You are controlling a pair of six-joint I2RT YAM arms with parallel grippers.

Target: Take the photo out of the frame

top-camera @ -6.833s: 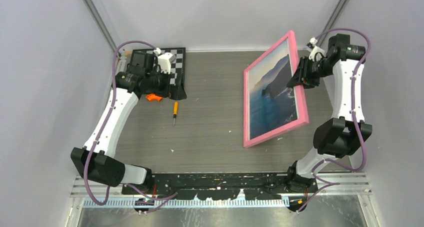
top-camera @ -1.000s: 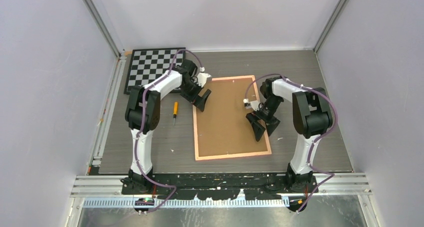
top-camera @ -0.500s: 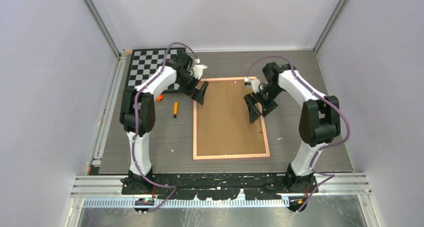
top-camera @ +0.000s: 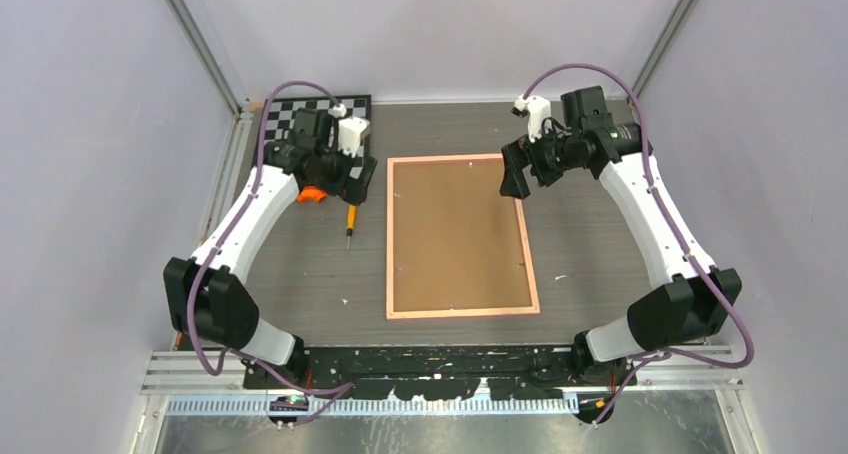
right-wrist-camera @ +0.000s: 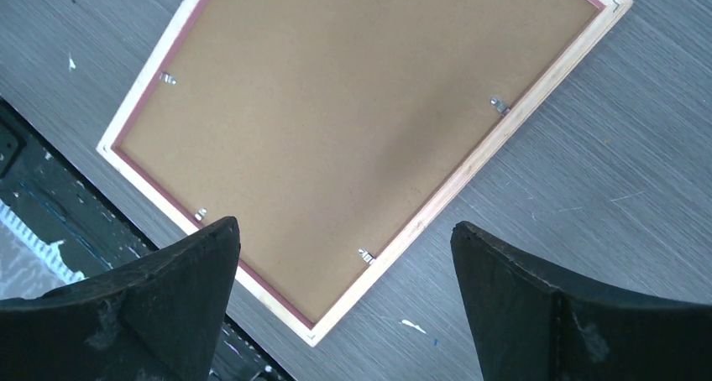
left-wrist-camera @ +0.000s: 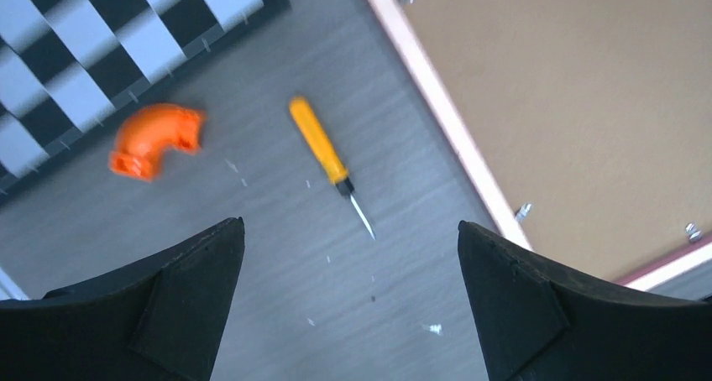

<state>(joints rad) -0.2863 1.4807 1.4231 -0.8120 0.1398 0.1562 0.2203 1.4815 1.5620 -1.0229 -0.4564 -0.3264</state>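
In the middle of the table the frame lay face down, brown back up, so the photo was hidden under it. The left gripper and right gripper hung by its far corners, jaws wide and empty. The small clips could slip from the big fingers, and a push might slide the frame. The right wrist view showed the clips best. The left wrist view showed the screwdriver up close.

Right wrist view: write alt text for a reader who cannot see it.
The frame lies face down on the grey table, its brown back up and small metal clips along its edges. The right gripper hangs above it, open and empty.
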